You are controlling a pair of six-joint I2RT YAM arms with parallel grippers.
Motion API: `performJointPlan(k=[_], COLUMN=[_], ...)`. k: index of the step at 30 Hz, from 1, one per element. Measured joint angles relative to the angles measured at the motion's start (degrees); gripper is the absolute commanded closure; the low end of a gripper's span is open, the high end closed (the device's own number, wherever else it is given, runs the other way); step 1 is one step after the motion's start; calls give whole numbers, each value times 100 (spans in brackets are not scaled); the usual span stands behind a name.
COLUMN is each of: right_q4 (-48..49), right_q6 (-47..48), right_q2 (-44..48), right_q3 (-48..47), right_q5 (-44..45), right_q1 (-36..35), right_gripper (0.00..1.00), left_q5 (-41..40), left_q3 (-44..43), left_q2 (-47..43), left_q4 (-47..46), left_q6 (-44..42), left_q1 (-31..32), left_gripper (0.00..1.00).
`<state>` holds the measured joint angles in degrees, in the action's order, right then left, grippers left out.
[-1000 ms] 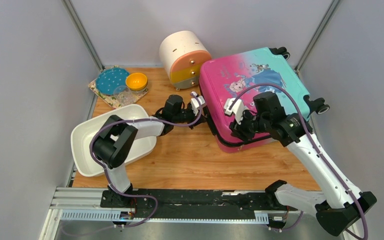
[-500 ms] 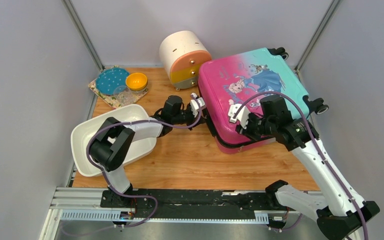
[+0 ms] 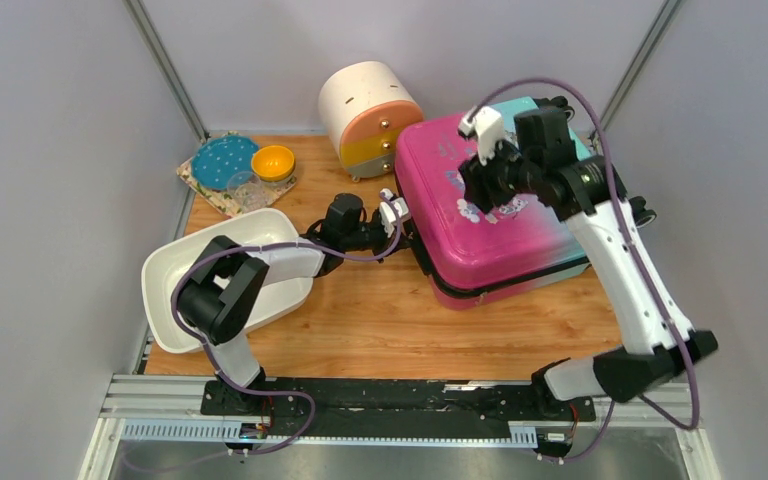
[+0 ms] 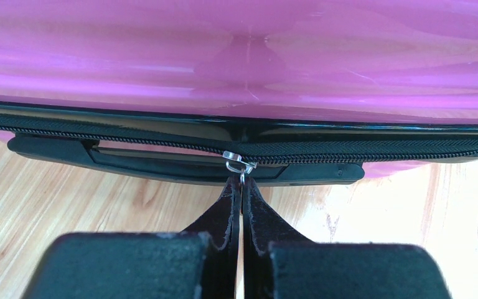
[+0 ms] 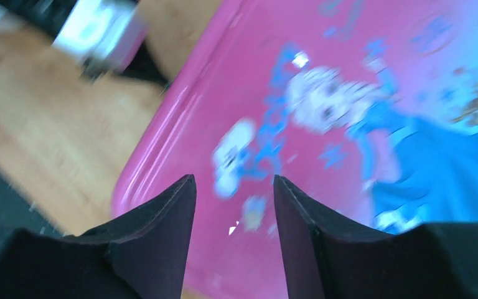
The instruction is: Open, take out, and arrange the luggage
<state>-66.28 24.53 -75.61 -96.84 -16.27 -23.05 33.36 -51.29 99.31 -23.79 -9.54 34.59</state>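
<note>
Right hand (image 5: 233, 184) risen above luggage (image 3: 505, 240) lid, half open, empty; left hand (image 4: 241, 190) clenched on zipper pull (image 4: 239, 163).

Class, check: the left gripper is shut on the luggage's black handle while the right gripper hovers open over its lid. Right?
No: the left gripper is shut on the zipper pull, not the handle; the left wrist view shows it.
</note>
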Motion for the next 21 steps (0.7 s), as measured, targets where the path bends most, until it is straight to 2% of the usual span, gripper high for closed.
performJointPlan(k=[1, 5, 7, 13, 17, 21], right_q4=[243, 1287, 1733, 2203, 2688, 3335], right_q6=[-168, -605, -782, -1486, -1873, -2006], right_q2=[-299, -1650, -2446, -3958, -4330, -4594], right_q3=[-214, -1222, -1803, -3091, -3307, -3373], right_q5=[223, 1338, 1843, 2120, 2227, 2365], right_q1=[0, 4, 20, 175, 225, 258], right_gripper=[43, 27, 22, 18, 16, 19], left_q5=[0, 0, 0, 0, 0, 0], left_q3=[7, 35, 35, 35, 35, 37], left_q2=[0, 0, 0, 0, 0, 0], left_q4=[-22, -103, -131, -175, -179, -184], left_q6=[2, 35, 55, 149, 190, 225], left_q1=[0, 2, 4, 4, 4, 4], left_gripper=[100, 100, 100, 100, 100, 100])
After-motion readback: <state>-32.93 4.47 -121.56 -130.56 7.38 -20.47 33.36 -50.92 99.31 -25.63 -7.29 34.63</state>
